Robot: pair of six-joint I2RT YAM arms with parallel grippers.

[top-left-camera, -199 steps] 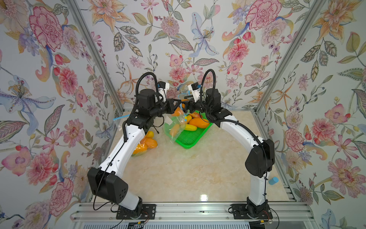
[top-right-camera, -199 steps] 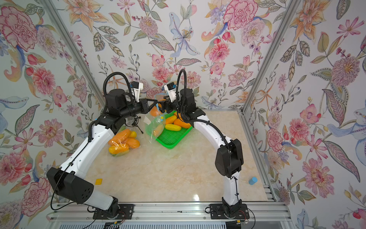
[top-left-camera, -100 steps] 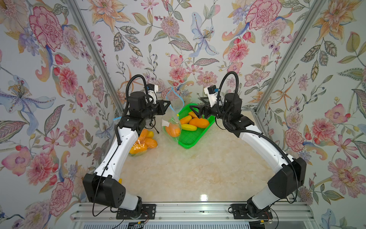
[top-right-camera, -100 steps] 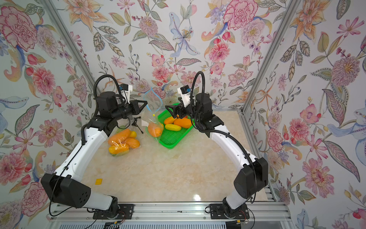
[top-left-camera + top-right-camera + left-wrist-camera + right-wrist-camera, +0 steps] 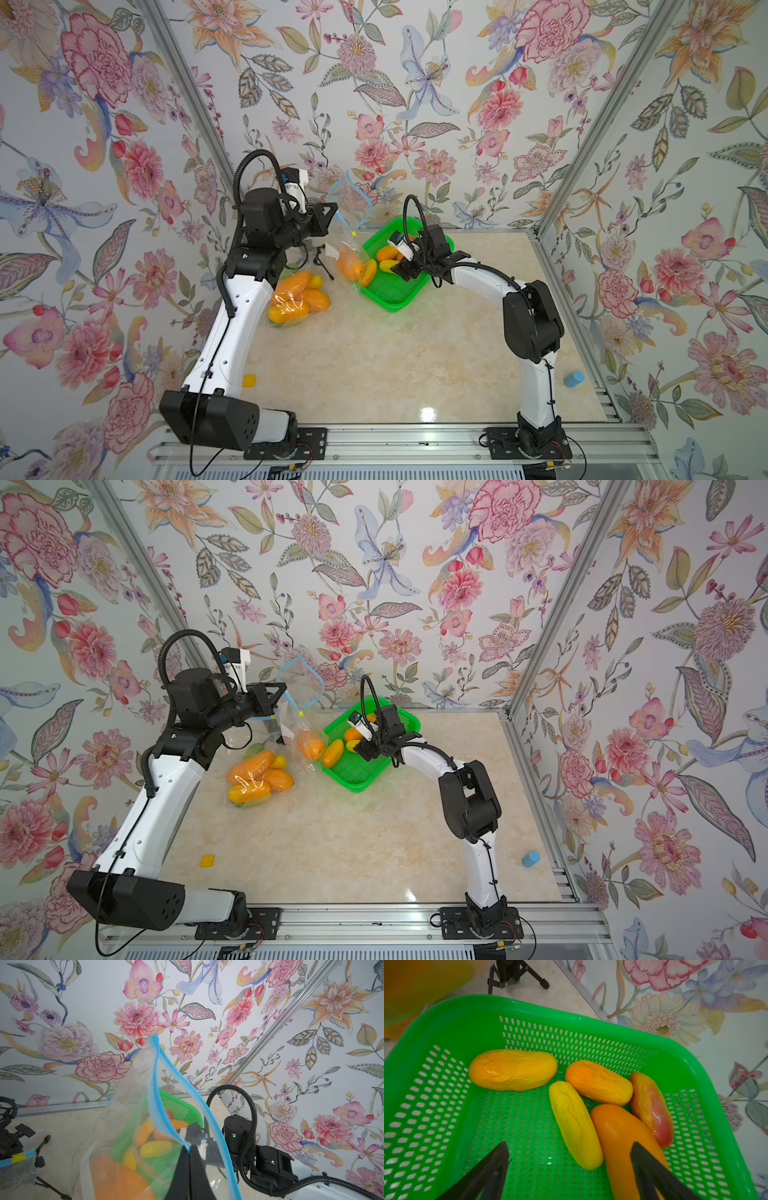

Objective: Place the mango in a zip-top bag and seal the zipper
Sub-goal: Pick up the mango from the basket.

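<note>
A clear zip-top bag (image 5: 348,198) with a blue zipper hangs open in the air left of the green basket (image 5: 390,306). My left gripper (image 5: 332,211) is shut on its rim, the tips (image 5: 189,1147) pinching the blue zipper strip (image 5: 158,1076). An orange mango (image 5: 350,264) sits in the bottom of the bag (image 5: 300,679), also seen as a mango (image 5: 311,746). My right gripper (image 5: 405,270) hovers low inside the basket (image 5: 529,1007), open (image 5: 569,1144) and holding nothing. A yellow mango (image 5: 575,1124) and an orange mango (image 5: 618,1130) lie just ahead of its fingers.
Several more mangoes lie in the basket. A pile of bagged mangoes (image 5: 297,297) lies at the left, with a small black tripod (image 5: 320,257) behind it. A yellow block (image 5: 249,380) and a blue cylinder (image 5: 573,378) sit near the front edges.
The right gripper left the bag's mouth, swung back to the right, then came down into the basket. The left arm drew the bag, now holding a mango, to the left.
</note>
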